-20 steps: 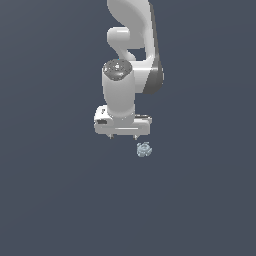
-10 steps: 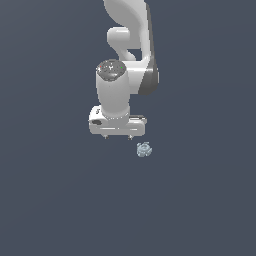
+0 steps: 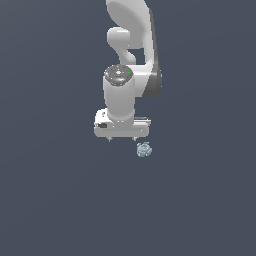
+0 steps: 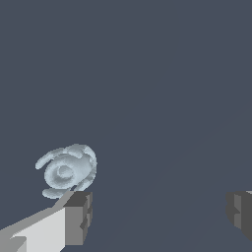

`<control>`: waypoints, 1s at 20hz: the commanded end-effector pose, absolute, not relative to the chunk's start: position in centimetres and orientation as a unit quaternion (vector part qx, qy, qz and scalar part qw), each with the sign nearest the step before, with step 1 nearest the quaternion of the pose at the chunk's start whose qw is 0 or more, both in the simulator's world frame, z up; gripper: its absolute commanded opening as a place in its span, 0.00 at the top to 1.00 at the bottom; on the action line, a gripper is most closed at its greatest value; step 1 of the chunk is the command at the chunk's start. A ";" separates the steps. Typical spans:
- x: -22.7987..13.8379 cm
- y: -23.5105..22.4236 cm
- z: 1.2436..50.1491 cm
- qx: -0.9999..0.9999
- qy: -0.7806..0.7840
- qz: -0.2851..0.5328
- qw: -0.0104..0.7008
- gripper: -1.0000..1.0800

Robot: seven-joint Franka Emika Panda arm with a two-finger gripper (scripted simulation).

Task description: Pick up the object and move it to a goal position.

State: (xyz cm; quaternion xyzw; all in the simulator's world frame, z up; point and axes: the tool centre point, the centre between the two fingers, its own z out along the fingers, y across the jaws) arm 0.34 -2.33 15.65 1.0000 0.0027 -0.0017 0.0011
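The object (image 3: 144,149) (a pale, knobbly lump) lies on the dark surface just beside the gripper (image 3: 121,139), outside its widely parted fingers (image 4: 76,216), which hold nothing.

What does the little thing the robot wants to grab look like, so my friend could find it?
Find the big white robot arm and follow it down to its claw. Just below, toward the exterior view's right, lies the object. It is a tiny, pale blue-grey, bumpy, swirly lump, the only small thing on the dark floor.
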 end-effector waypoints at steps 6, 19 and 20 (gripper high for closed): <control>-0.4 4.1 11.4 0.996 0.085 -0.001 0.002 0.04; -1.3 7.7 8.8 0.992 0.129 -0.001 0.000 0.04; -1.3 7.7 8.6 0.992 0.129 -0.001 0.000 0.04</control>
